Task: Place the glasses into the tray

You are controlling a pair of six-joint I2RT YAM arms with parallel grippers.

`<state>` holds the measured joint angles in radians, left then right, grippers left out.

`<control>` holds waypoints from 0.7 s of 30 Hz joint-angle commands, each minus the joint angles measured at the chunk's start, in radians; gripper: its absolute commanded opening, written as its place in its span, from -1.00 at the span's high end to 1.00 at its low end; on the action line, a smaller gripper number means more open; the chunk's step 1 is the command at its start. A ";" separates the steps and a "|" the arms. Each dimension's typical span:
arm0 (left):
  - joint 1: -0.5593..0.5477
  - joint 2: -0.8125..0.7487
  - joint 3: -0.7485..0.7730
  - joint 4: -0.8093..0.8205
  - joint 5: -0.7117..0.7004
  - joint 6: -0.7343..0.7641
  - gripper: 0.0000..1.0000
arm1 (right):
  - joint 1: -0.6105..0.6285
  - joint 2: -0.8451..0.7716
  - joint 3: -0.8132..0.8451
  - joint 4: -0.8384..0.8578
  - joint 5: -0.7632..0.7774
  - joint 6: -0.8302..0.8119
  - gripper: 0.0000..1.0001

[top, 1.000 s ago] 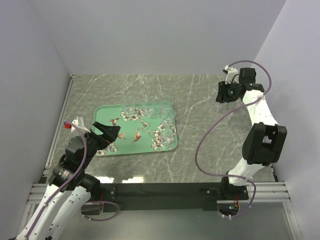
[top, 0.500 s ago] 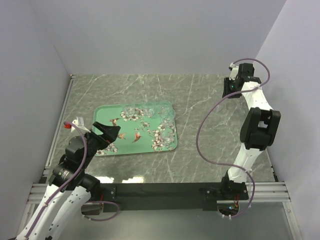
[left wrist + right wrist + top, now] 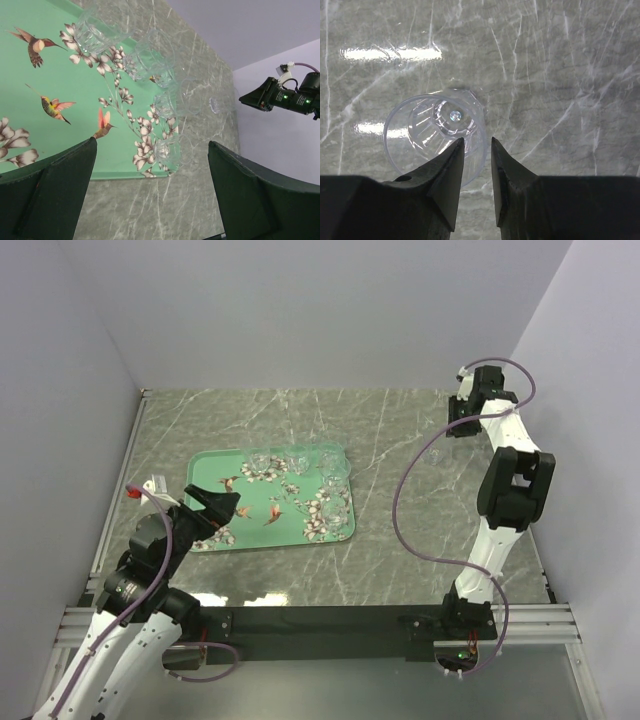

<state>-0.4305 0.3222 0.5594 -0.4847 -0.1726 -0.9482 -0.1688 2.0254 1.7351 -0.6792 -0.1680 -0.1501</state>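
Note:
The mint-green tray (image 3: 212, 468) (image 3: 65, 75) lies left of centre with several clear glasses standing along its back and right side (image 3: 296, 462) (image 3: 150, 55). My left gripper (image 3: 225, 502) (image 3: 152, 145) hovers wide open over the tray's near-left part, holding nothing. One more clear glass (image 3: 432, 127) (image 3: 214, 104) stands upright on the marble at the far right. My right gripper (image 3: 477, 140) (image 3: 458, 425) points down onto it. Its jaws straddle the right rim, one finger inside and one outside, with a narrow gap still showing.
Grey marble table top (image 3: 390, 530) bounded by pale walls at the back and both sides. A metal rail (image 3: 120, 490) runs along the left edge. The right arm's purple cable (image 3: 405, 500) loops over the table.
The right arm has stretched toward the back right and come down over the lone glass, its jaws narrowing around the rim. The left arm has stayed still.

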 commanded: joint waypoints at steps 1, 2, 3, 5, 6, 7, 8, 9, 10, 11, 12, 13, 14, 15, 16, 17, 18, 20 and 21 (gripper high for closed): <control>0.003 0.000 0.023 0.018 0.010 -0.001 -0.99 | -0.008 0.006 -0.002 0.007 0.022 -0.003 0.31; 0.004 0.001 0.023 0.021 0.012 -0.001 -0.99 | -0.009 0.009 -0.005 0.007 0.025 -0.005 0.34; 0.003 0.002 0.022 0.023 0.013 -0.001 -0.99 | -0.008 0.013 -0.008 0.010 0.027 -0.006 0.37; 0.003 0.008 0.020 0.031 0.018 -0.003 -0.99 | -0.009 0.027 -0.016 0.004 0.027 -0.009 0.43; 0.004 0.008 0.022 0.034 0.022 -0.003 -0.99 | -0.009 0.029 -0.019 0.006 0.027 -0.009 0.44; 0.003 0.009 0.023 0.035 0.024 -0.003 -0.99 | -0.009 0.030 -0.029 0.012 0.027 -0.009 0.46; 0.003 0.012 0.025 0.035 0.025 -0.001 -0.99 | -0.009 0.032 -0.034 0.016 0.025 -0.009 0.48; 0.003 0.014 0.027 0.035 0.027 -0.001 -0.99 | -0.008 0.030 -0.040 0.020 0.022 -0.009 0.49; 0.003 0.017 0.030 0.035 0.028 0.000 -0.99 | -0.008 0.032 -0.045 0.023 0.022 -0.011 0.52; 0.003 0.020 0.031 0.035 0.030 0.000 -0.99 | -0.009 0.030 -0.046 0.021 0.022 -0.011 0.54; 0.004 0.020 0.033 0.035 0.030 0.000 -0.99 | -0.009 0.033 -0.048 0.023 0.024 -0.014 0.56; 0.003 0.020 0.033 0.035 0.031 -0.001 -0.99 | -0.008 0.033 -0.051 0.023 0.025 -0.016 0.59; 0.003 0.020 0.031 0.040 0.033 -0.001 -0.99 | -0.009 0.033 -0.052 0.024 0.025 -0.017 0.62; 0.004 0.021 0.030 0.043 0.035 -0.003 -0.99 | -0.009 0.035 -0.055 0.027 0.027 -0.019 0.63; 0.004 0.023 0.028 0.046 0.039 -0.003 -0.99 | -0.009 0.035 -0.062 0.029 0.025 -0.022 0.69; 0.003 0.023 0.027 0.052 0.041 -0.003 -0.99 | -0.008 0.035 -0.065 0.029 0.022 -0.023 0.73; 0.004 0.025 0.027 0.055 0.044 -0.003 -0.99 | -0.011 0.030 -0.068 0.029 0.019 -0.026 0.79; 0.003 0.029 0.028 0.061 0.051 -0.001 -0.99 | -0.011 0.024 -0.081 0.036 0.010 -0.029 1.00; 0.003 0.034 0.030 0.066 0.051 0.000 -0.99 | -0.009 0.016 -0.088 0.044 0.009 -0.031 1.00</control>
<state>-0.4305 0.3397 0.5598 -0.4725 -0.1455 -0.9482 -0.1711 2.0586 1.6802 -0.6521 -0.1604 -0.1642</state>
